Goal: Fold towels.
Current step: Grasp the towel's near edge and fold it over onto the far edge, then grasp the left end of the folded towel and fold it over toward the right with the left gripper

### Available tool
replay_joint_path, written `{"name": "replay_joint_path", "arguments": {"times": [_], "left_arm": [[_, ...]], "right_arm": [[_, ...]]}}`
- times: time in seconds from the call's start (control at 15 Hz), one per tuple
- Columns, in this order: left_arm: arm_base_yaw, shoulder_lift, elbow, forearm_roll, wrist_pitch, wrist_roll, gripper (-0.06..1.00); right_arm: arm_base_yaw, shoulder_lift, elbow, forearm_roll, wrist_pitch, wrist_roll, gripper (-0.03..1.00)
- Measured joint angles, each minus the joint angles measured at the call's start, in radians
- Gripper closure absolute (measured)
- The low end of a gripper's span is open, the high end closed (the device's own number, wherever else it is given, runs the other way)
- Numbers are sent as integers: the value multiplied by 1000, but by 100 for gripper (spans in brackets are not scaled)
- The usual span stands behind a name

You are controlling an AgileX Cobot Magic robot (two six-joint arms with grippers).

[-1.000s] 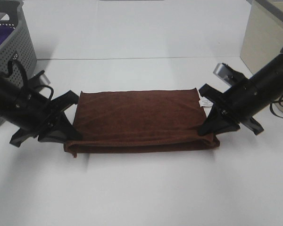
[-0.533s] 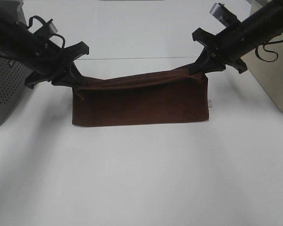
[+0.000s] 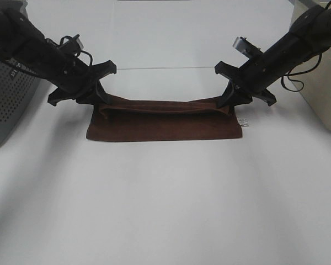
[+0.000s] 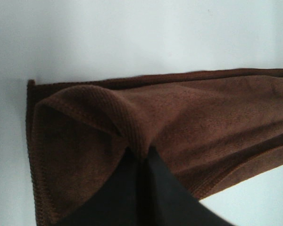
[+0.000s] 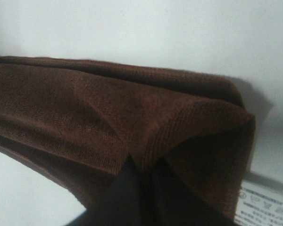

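Observation:
The dark reddish-brown towel (image 3: 163, 127) lies on the white table, folded into a long band. My left gripper (image 3: 102, 100) is shut on its far left corner. My right gripper (image 3: 223, 102) is shut on its far right corner. The edge held between them is low over the far part of the towel. A small white tag (image 3: 243, 121) shows at the right end. In the left wrist view my black fingers (image 4: 141, 197) pinch the stitched edge of the towel (image 4: 198, 117). In the right wrist view the fingers (image 5: 137, 193) pinch the towel (image 5: 85, 113) beside the tag (image 5: 264, 205).
A grey perforated basket (image 3: 8, 105) stands at the left edge. A beige box (image 3: 325, 94) stands at the right edge. A seam in the white table (image 3: 165, 210) runs just behind the towel.
Both grippers carried the held edge up and away from the near side, then lowered it towards the far side. The towel went from lying spread out to lying as a narrower band.

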Motion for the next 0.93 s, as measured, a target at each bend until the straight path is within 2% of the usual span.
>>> {"name": "replay_joint_path", "arguments": {"times": [0.07,0.13,0.2,0.27,0.33,0.4,0.53,0.6,0.67,0.8,0.93], "left_arm": [[0,29,-2,2,-11,0,83],[0,29,-2,2,-11,0,83],[1,33,-2,7,-16,0,68],[3,32,-2,6,-17,0,43],[4,31,-2,6,-14,0,21],[5,27,-2,7,-9,0,16],[6,-7,-2,40,-8,-2,13],[8,-30,-2,80,-7,-31,13],[9,-55,-2,157,-7,-114,14],[11,-52,-2,248,14,-206,14],[11,-26,-2,245,15,-215,14]], "right_arm": [[0,24,0,-10,-7,1,92],[0,24,0,-10,-7,1,92],[-1,28,0,-22,-17,1,84],[-4,28,-2,-21,-21,1,61],[-9,28,-15,-11,9,1,33],[-10,28,-29,-9,41,1,20],[-10,28,-61,-11,115,1,11],[-10,23,-76,-19,155,20,10],[-10,16,-76,-40,171,45,10],[-10,-12,-76,-92,188,91,10],[-10,-28,-80,-134,201,124,10]]}}
